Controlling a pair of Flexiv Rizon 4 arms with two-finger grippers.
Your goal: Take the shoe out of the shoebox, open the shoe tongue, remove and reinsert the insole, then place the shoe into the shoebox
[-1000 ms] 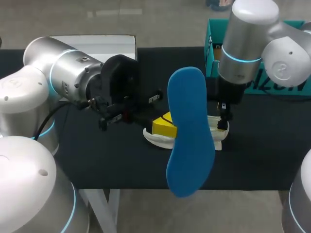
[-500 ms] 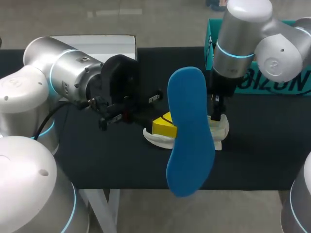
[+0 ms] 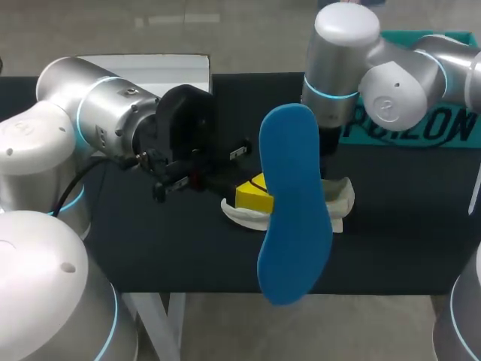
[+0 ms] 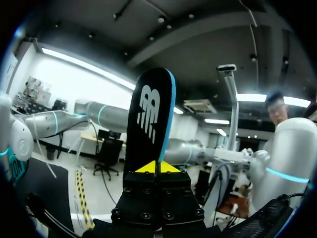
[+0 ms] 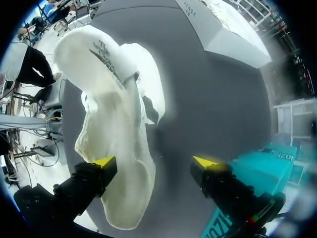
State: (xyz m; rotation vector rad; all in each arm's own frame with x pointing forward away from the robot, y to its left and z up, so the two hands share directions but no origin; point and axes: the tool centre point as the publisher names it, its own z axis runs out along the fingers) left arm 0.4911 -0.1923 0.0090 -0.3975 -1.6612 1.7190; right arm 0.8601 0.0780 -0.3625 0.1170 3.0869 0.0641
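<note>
My left gripper (image 3: 254,198) is shut on the long side of a blue insole (image 3: 294,203), holding it up above the table's front. In the left wrist view the insole (image 4: 151,119) shows its black top face, standing up from between the yellow tips of that gripper (image 4: 158,167). A white shoe (image 3: 340,197) lies on the dark table behind the insole. My right arm (image 3: 338,68) hangs over the shoe, its fingers hidden by the insole. In the right wrist view my right gripper (image 5: 154,162) is open above the shoe (image 5: 116,124), one fingertip (image 5: 104,161) over the shoe's edge.
A teal shoebox (image 3: 421,128) stands at the back right, also beside the right gripper as the shoebox (image 5: 257,168). A white lid (image 3: 165,69) lies at the back left. The dark table (image 3: 406,233) runs across the middle.
My right arm has swung left over the shoe, away from the teal box. The left arm and the insole have stayed where they were.
</note>
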